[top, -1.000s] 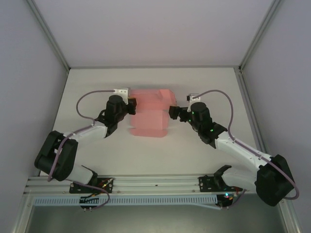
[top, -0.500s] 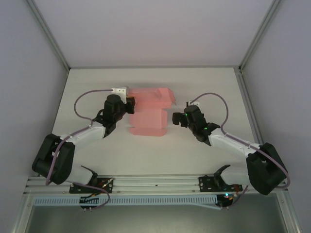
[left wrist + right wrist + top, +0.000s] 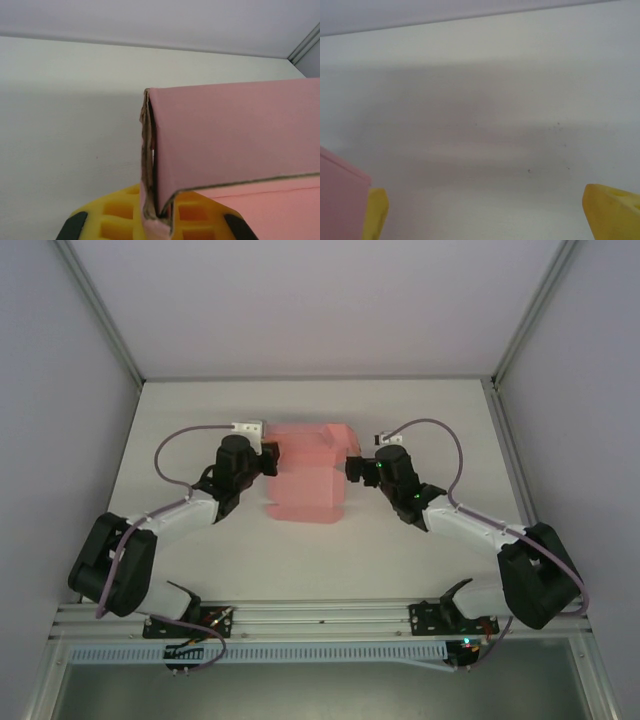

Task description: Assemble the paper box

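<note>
Jaws of your left gripper (image 3: 157, 216) are pinched tight on the paper box (image 3: 308, 478), with its folded left edge caught between the yellow pads (image 3: 120, 220). Your right gripper (image 3: 352, 469) is spread wide and holds nothing; one finger sits just beside the box's right edge. The box lies mid-table (image 3: 190, 410), partly folded, between both arms.

Paper box (image 3: 305, 480) — on table (image 3: 400, 560), centre.
</note>
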You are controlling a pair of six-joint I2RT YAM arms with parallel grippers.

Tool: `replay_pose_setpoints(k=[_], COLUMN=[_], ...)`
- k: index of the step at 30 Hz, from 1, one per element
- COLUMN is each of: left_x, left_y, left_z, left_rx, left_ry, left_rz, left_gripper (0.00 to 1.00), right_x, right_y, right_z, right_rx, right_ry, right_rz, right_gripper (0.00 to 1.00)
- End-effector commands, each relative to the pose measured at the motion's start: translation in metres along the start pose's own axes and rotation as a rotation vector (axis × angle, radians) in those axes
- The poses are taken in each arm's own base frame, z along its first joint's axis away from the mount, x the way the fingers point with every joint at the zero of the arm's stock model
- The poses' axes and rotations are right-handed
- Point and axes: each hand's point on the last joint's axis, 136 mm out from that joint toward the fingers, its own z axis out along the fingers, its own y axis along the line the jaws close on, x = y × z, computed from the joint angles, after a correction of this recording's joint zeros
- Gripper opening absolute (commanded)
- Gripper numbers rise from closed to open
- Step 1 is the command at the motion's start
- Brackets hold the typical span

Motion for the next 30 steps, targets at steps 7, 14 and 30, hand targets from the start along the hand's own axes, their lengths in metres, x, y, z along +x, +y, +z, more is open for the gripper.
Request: replay_pose_setpoints(k=[7,14,30], left_x=[-0.009,-0.007,-0.015], left_y=[-0.009,-0.013,-0.018], left_z=[0.008,0.009,0.012], left_rx=[0.046,0.073,0.096], left_ry=[0.0,0.003,-0.014], left_rz=[-0.008,-0.02,-0.065], left_gripper=[0.0,0.0,0.0], right_x=[-0.027,-0.029,0.005], right_y=[0.038,0.054,0.056], right_z=[0.011,0.023,0.054], right_rx=[-0.162,-0.233,-0.099], right_ry=[-0.045,-0.057,0.027], right_rz=[-0.008,0.043,-0.034], right_gripper=[1.0,1.0,1.0])
